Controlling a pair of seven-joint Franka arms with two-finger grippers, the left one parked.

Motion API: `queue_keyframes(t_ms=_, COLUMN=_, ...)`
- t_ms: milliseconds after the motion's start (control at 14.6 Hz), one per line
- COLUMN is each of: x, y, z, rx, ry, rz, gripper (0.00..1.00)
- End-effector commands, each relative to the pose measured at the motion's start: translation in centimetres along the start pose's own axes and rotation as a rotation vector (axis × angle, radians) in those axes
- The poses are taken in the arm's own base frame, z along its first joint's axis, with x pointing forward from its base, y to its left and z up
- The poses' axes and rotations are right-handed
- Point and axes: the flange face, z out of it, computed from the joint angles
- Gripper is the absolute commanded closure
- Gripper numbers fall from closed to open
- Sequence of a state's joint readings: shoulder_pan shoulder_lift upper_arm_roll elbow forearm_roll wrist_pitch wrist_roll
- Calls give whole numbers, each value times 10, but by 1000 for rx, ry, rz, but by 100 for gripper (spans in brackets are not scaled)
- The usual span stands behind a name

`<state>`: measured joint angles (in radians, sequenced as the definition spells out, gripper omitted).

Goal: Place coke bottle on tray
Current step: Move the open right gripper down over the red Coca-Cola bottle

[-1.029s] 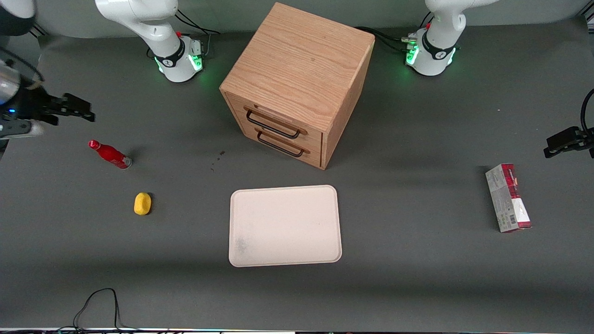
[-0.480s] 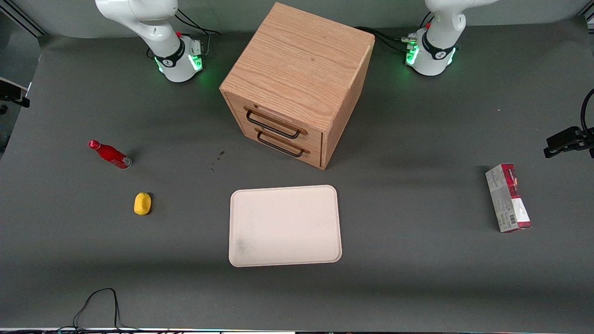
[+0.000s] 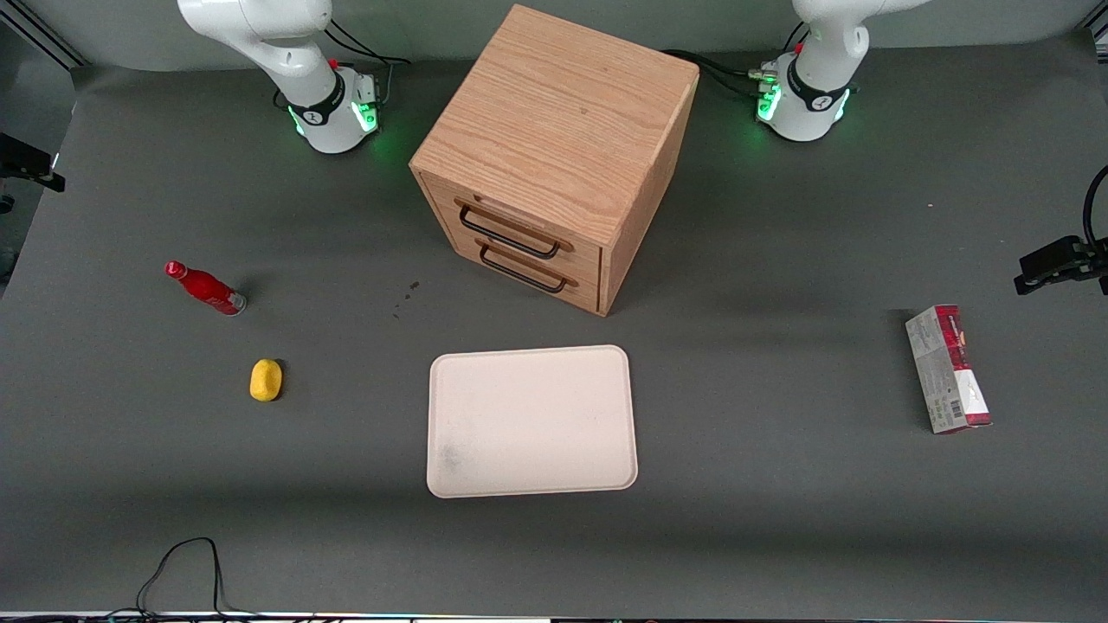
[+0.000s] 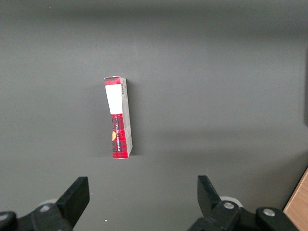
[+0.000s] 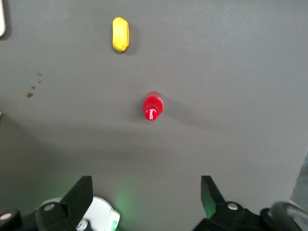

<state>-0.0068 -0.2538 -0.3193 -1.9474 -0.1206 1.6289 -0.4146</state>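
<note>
The coke bottle (image 3: 205,287) is small, slim and red with a red cap. It stands on the dark table toward the working arm's end, untouched. The right wrist view shows it from above (image 5: 153,106). The cream-white tray (image 3: 531,421) lies flat and bare, in front of the wooden cabinet and nearer the front camera. My gripper (image 5: 146,198) hangs high above the table, open and empty, with the bottle well below it and apart from it. In the front view only a black part of it (image 3: 28,163) shows at the picture's edge, farther from the camera than the bottle.
A yellow lump (image 3: 266,380) lies near the bottle, closer to the front camera, and shows in the right wrist view (image 5: 120,33). A wooden two-drawer cabinet (image 3: 554,147) stands mid-table. A red-and-grey carton (image 3: 948,368) lies toward the parked arm's end. A black cable (image 3: 186,562) lies at the front edge.
My gripper has moved away from the bottle, toward the table's end, and is now almost out of the front view. The bottle, tray and other things have not moved.
</note>
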Motion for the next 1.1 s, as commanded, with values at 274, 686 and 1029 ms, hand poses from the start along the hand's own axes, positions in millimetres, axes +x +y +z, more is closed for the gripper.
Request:
queue_keyframes(t_ms=274, x=-14, y=0, z=113, rx=-10, ry=59, rz=45, gripper=1)
queue_keyframes(t_ms=686, x=-2, y=0, z=186, rx=-29, ry=73, rz=35, gripper=1)
queue_keyframes(t_ms=1029, x=-7, y=1, z=222, rx=-25, ry=56, rz=41, gripper=1)
